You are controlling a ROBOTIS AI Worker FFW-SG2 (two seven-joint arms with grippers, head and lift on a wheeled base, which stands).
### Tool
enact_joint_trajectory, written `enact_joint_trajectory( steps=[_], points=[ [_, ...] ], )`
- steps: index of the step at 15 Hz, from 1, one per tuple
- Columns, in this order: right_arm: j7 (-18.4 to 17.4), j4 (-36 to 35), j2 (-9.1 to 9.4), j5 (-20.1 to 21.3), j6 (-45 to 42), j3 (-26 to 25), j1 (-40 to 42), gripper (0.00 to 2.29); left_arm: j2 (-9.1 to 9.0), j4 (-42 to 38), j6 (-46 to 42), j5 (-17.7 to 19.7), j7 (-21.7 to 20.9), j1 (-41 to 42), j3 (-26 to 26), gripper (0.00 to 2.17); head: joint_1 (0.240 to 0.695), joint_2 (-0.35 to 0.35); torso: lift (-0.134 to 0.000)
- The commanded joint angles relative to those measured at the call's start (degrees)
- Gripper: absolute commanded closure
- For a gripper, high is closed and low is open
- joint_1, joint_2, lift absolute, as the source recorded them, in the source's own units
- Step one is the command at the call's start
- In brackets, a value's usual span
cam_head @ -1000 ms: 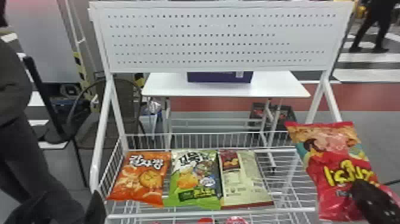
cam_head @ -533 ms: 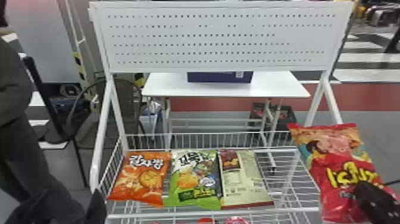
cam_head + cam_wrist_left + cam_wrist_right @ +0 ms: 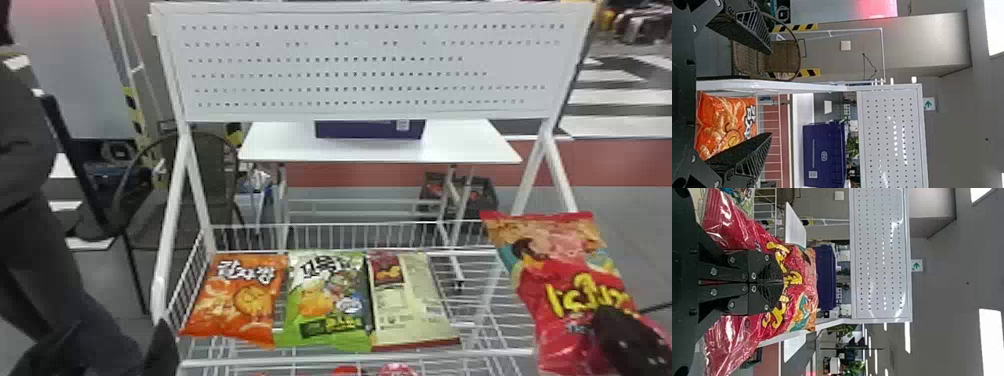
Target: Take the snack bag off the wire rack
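The jaws of the right gripper [image 3: 602,315] are closed on the red snack bag [image 3: 540,292], their tips pressed together at its yellow lettering, with red film spreading out on both sides of them in the right wrist view. The bag hangs face out, its top seal uppermost and leaning a little to the left, at the right end of the wire rack [image 3: 350,357]; in the head view its upper left corner overlaps the rack's right edge. The left gripper [image 3: 119,327] is at the rack's front left corner, its jaws wide apart with nothing held between them

On the rack's top level three more bags lie in a row: an orange snack bag [image 3: 235,300] at the left, a green snack bag [image 3: 325,295] in the middle, touching or almost touching the next, and a cream-coloured bag [image 3: 415,310] with its back panel up. Red packs [image 3: 397,371] show under the front rail. A white perforated panel [image 3: 370,65] stands above the rack, and behind it are a white table [image 3: 450,147] bearing a dark blue box [image 3: 370,131], black crates [image 3: 480,195] low down and a wicker chair [image 3: 783,58] to the left
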Motion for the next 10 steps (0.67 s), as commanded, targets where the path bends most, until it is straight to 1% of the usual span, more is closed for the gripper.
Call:
enact_joint_trajectory(
  steps=[1,10],
  points=[
    [0.0,0.0,0.0,0.0,0.0,0.08,-0.06,2.24,0.0,0.03,-0.06,0.0,0.02,0.0,0.03,0.16,0.499,0.0,0.0],
    [0.0,0.0,-0.26,-0.35,0.18,0.26,-0.06,2.24,0.09,-0.15,-0.06,0.0,0.02,0.0,0.03,0.16,0.499,0.0,0.0]
  ],
)
